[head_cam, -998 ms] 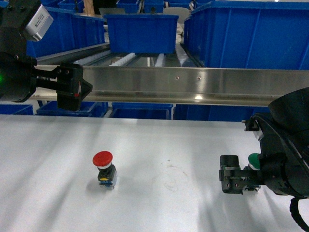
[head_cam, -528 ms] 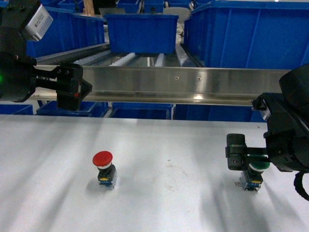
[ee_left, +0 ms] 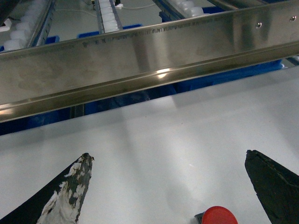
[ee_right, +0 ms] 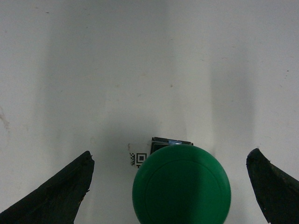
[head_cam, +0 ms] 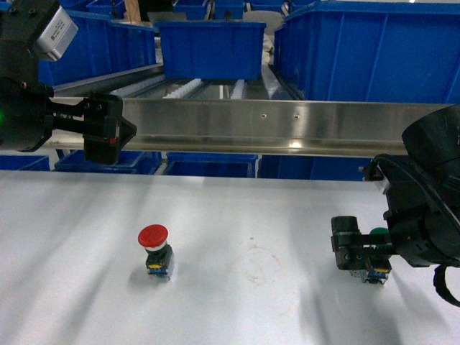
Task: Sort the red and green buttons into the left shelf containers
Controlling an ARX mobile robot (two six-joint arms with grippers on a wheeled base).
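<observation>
The red button [head_cam: 153, 236] stands upright on the white surface [head_cam: 237, 309], left of centre in the head view, its round red cap above a black body with blue and yellow at the base. In the left wrist view only the top of its cap shows at the lower edge, between the two dark fingers of the left hand [ee_left: 168, 186], which are set wide apart and touch nothing. In the head view that left hand [head_cam: 115, 131] hangs well above the surface, in front of the long stainless steel rail [head_cam: 287, 126].

The green button [ee_right: 181, 184] stands upright at the right side of the surface. The right hand [ee_right: 170, 186] is low around it, its fingers spread to either side of the green cap with gaps on both sides, so they are not closed on it. A small square QR-style label [ee_right: 138, 159] sits at the left of the button's base; its pattern cannot be read.

Behind the rail, large blue bins [head_cam: 210, 47] sit on the roller shelf, with more blue bins below it. No brand or readable writing shows anywhere.
</observation>
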